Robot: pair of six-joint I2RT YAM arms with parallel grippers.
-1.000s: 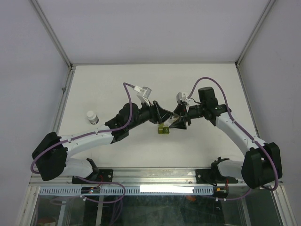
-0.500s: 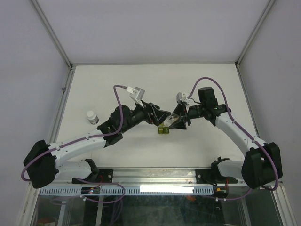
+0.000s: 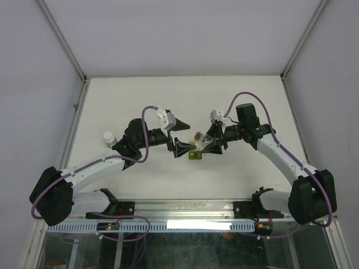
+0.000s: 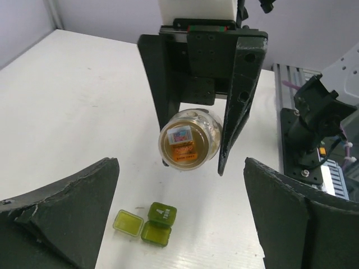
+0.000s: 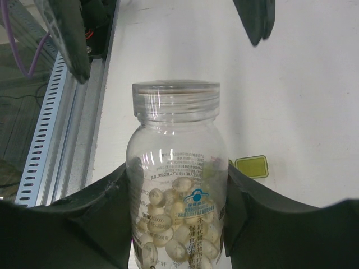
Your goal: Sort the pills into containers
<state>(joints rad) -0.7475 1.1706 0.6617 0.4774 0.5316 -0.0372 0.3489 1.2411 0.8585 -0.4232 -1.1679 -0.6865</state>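
Presently, item 1, pills (image 5: 168, 224): small rounded pieces, pale to orange-brown, heaped inside a small clear plastic bottle (image 5: 175, 168) with a threaded neck whose top looks capped. Location: off the table, clamped across its body by the right gripper (image 4: 193, 163), one finger on each side. Long axis: roughly level, running 3 to 9 o'clock in the top view, neck end turned toward the left arm

Item 2, olive-green translucent square box (image 4: 147, 223) of small compartments: on the white table (image 3: 140, 95), just at 6 o'clock of the bottle, touched by neither gripper. A lighter green square lies against it; lid or cell, unclear

Item 3, left gripper (image 3: 184, 137): jaws spread wide and empty, fingers (image 4: 61, 213) at either edge of its own wrist view. The bottle's end sits close at its 3 o'clock, facing the gap. Judgement: this is the free arm nearest the neck, so uncapping likely falls to it

Item 4, white-capped greyish vial (image 3: 109, 138): upright, well apart at 9 o'clock of the left gripper
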